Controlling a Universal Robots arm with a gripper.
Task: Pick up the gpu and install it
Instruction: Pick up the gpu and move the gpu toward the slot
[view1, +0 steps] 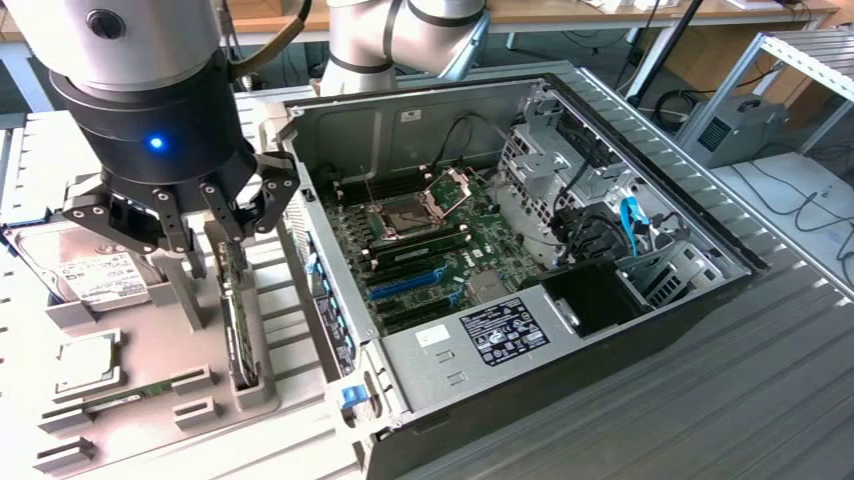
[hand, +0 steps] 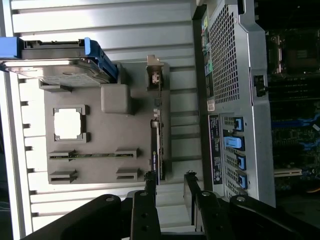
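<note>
Tool (hand: 170, 179) open, gpu (hand: 156, 142) upright in tray (hand: 97, 169)

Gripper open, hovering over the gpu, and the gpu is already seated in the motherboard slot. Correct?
Not quite. The gpu is not in the motherboard; it stands on edge in the gray holder beside the open case, as the exterior view shows. The gripper is open and hovering over it, as you said.
</note>
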